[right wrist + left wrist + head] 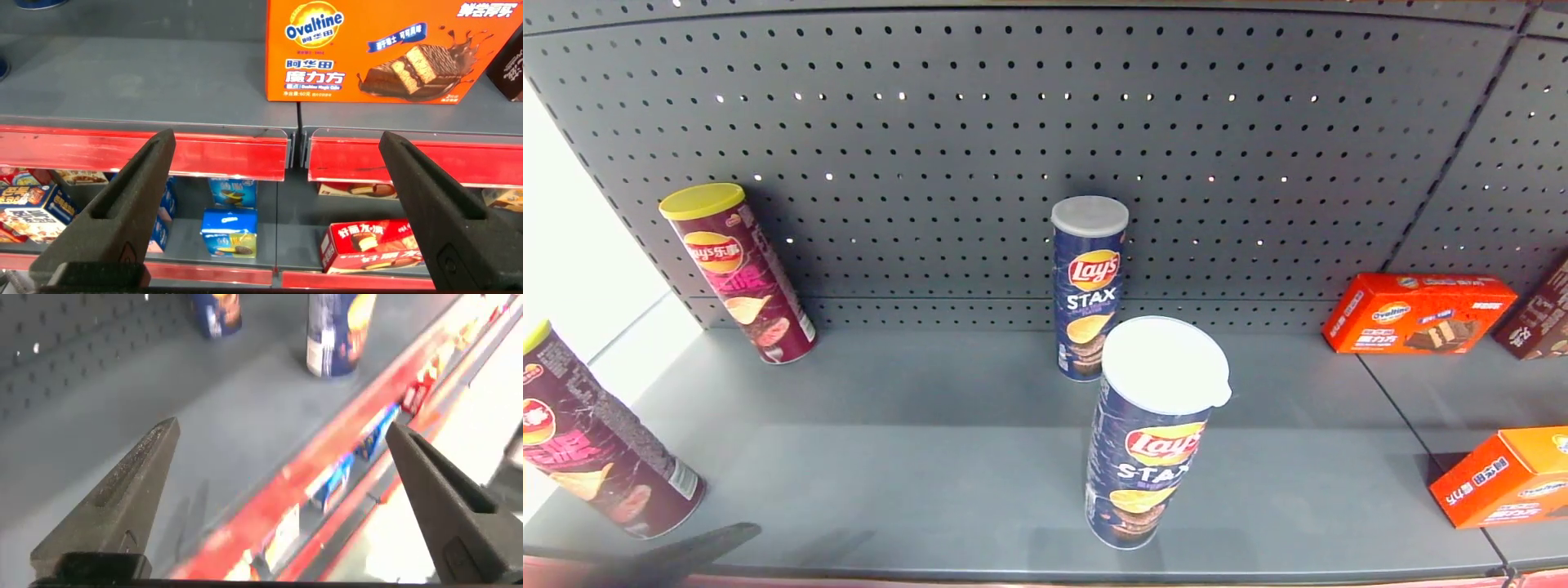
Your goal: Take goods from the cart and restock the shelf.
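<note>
While both the left end effector (282,423) and right end effector (278,133) gape empty by the shelf's (931,457) near edge, they should fetch cart goods, then seat them upright beside the near blue can (1147,433)

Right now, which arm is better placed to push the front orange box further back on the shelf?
Probably right. The right gripper is open and faces the orange box straight on, while the left gripper sits at the shelf's left end by a purple can.
</note>
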